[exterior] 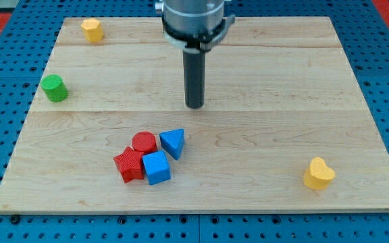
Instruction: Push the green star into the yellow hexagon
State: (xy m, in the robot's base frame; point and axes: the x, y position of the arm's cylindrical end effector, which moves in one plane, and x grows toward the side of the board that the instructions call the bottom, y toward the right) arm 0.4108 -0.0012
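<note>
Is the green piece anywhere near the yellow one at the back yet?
Not yet. Nothing looks done: the green block sits near the view's left edge, well apart from the yellow block at the top left corner. My tip stands mid-board, right of the green block and above the red and blue cluster, touching nothing. Left: reach the green block and push it to the yellow one.

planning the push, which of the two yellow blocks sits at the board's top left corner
The yellow hexagon, near the view's top left, above the green block. The other yellow block, heart-shaped, lies at the bottom right. My tip touches neither.
</note>
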